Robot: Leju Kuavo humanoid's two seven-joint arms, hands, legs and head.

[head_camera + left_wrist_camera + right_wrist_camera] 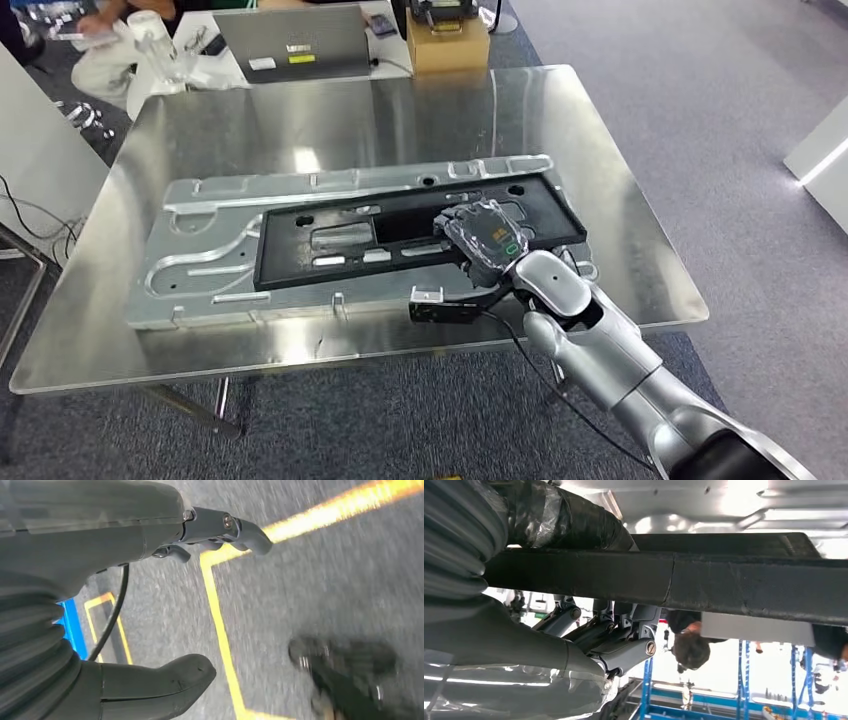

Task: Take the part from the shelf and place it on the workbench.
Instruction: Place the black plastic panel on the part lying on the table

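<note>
Head view: the flat black rectangular part (400, 232) lies on the large silver metal panel (200, 250) covering the steel workbench (330, 110); the right hand (487, 238) grips its edge near the right end.

Left wrist view: left hand (165, 600) hangs empty, fingers apart, above grey floor (310, 580).

Right wrist view: fingers (604, 635) clamp the part's edge.
</note>
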